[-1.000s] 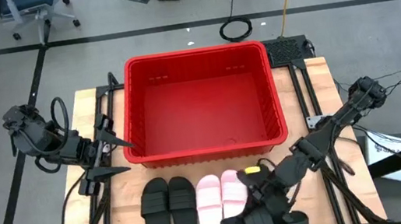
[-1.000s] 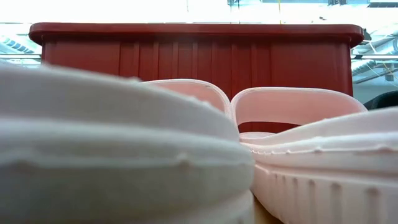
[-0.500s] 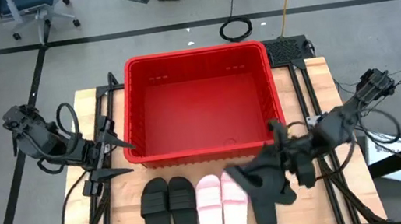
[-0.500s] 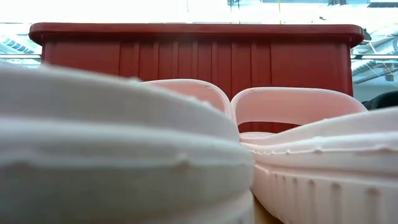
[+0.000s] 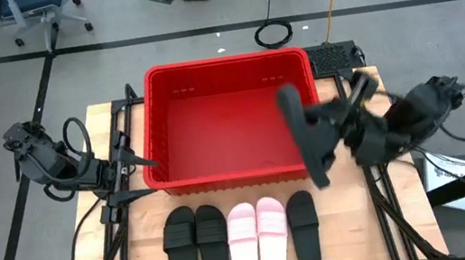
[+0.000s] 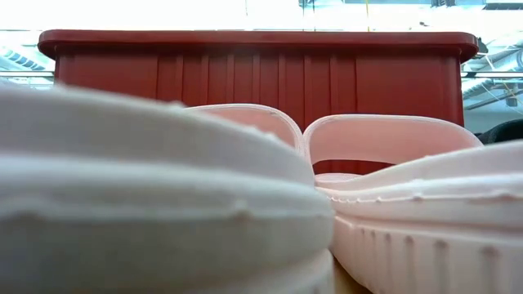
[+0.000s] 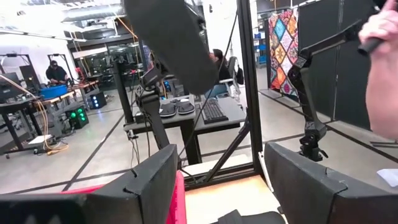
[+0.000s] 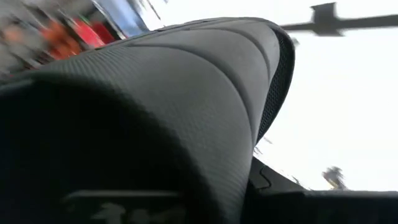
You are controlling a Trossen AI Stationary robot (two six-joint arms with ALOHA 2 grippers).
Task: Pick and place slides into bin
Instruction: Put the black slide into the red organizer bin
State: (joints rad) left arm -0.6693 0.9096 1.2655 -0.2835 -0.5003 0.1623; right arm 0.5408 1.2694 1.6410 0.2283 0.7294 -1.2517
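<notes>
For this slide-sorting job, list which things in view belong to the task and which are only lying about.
Belongs to the job:
- red bin
- black slide carried by the right gripper at the bin's right side
- two black slides, pink pair and another black slide on the table

Only lying about:
- coiled cable on the floor
- office chair

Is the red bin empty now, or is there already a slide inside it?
Empty: the bin floor shows bare red; five slides lie on the table.

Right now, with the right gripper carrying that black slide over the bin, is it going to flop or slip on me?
The black slide looks fairly stiff: it hangs straight, unbent, over the red bin. It is probably light, carried well off the table. Its dimpled surface should resist slipping, though I can't see the right gripper's hold.
</notes>
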